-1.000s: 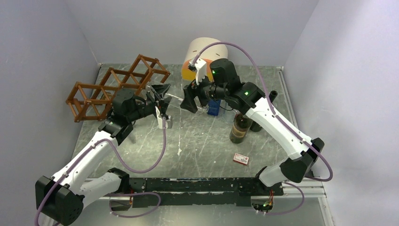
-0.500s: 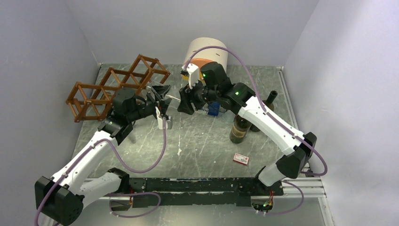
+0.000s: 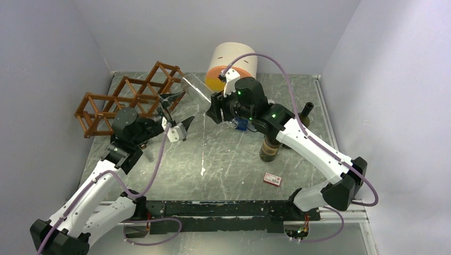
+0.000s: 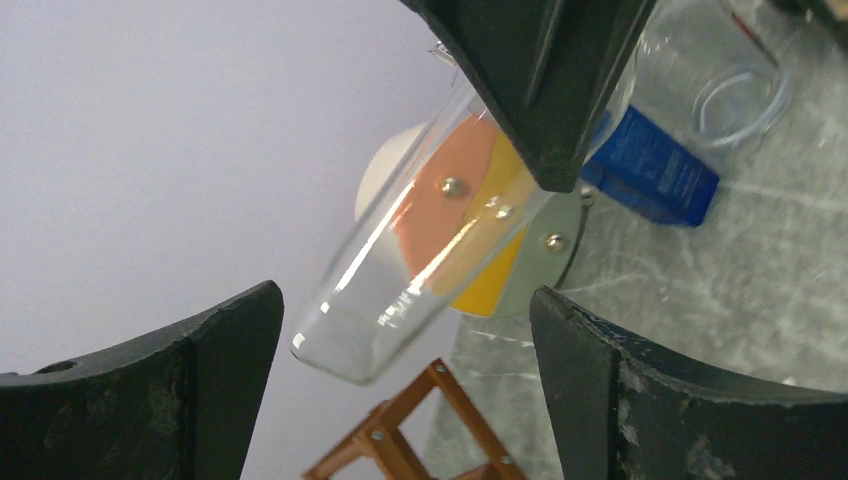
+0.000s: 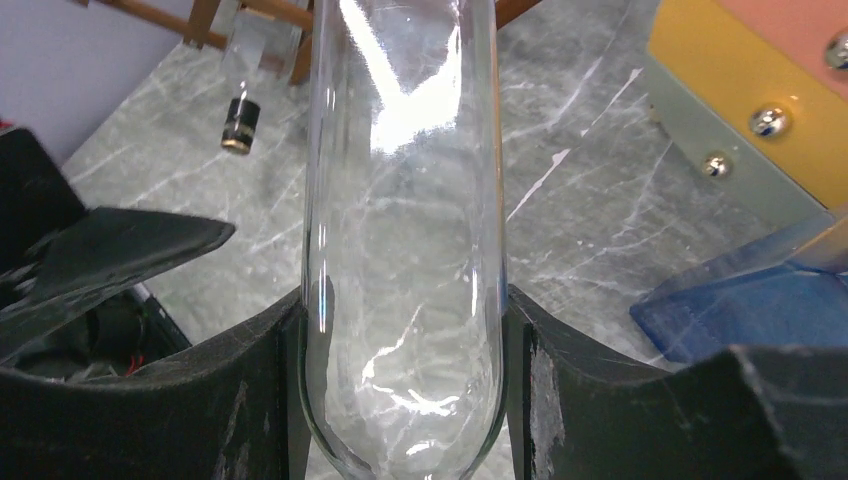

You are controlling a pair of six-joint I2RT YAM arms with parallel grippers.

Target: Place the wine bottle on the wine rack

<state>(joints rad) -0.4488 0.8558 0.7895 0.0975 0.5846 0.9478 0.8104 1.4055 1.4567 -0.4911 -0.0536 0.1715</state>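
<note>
Right wrist view is showing the right hand (image 5: 405, 400) clamping the clear wine bottle (image 5: 405, 200) aloft, tilting near the wine rack (image 3: 133, 97), left hand (image 3: 178, 111) gaping empty; smooth glass could be slipping onto the bench (image 3: 223, 159), or clipping a stick.

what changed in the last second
The right gripper, shut on the clear wine bottle, kept its free end pointing toward the wine rack. The left gripper pulled back toward its base, open and off the bottle. The rack, round cabinet, dark bottles and small red box stayed put.
</note>
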